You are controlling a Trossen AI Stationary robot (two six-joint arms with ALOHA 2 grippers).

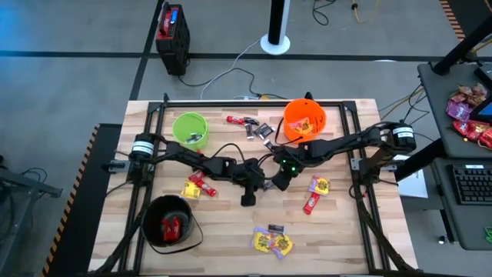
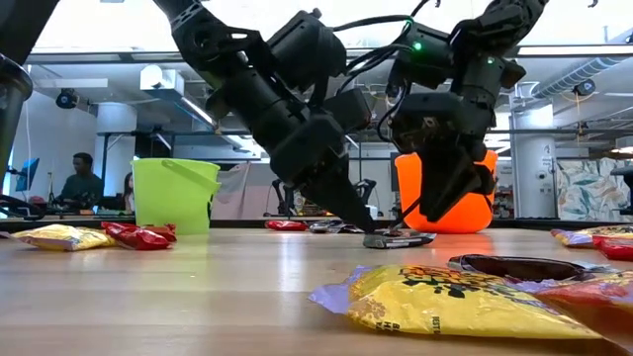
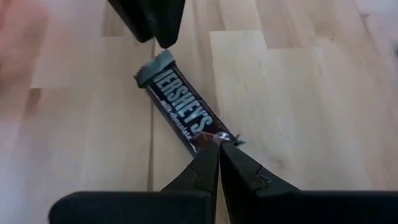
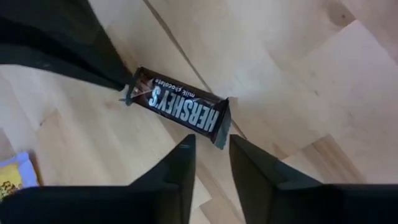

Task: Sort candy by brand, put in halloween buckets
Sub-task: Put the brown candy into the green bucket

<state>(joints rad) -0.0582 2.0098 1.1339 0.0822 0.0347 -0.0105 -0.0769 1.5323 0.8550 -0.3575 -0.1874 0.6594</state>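
Observation:
A dark Hershey's bar [image 3: 180,106] lies flat on the wooden table [image 1: 338,231] near its middle. My left gripper [image 3: 219,142] is shut, with its tips at one end of the bar. My right gripper [image 4: 212,146] is open and hangs just over the bar's other end [image 4: 221,124], apart from it as far as I can see. The lime green bucket [image 1: 190,129] and the orange bucket [image 1: 304,119] stand at the far side. The black bucket [image 1: 167,221] stands near left with red candy inside. My left gripper sets its shut fingertips on the crimped end of the bar's wrapper [image 3: 227,135], slanting down from the table's left. The bar lies flat on the table. Whether the crimp is pinched between the tips or only pressed, I cannot tell.
Loose candy lies around: red and yellow pieces [image 1: 196,186] left of the grippers, a yellow and a red one [image 1: 315,192] to the right, yellow ones [image 1: 273,241] near the front, red and dark ones [image 1: 250,123] between the far buckets.

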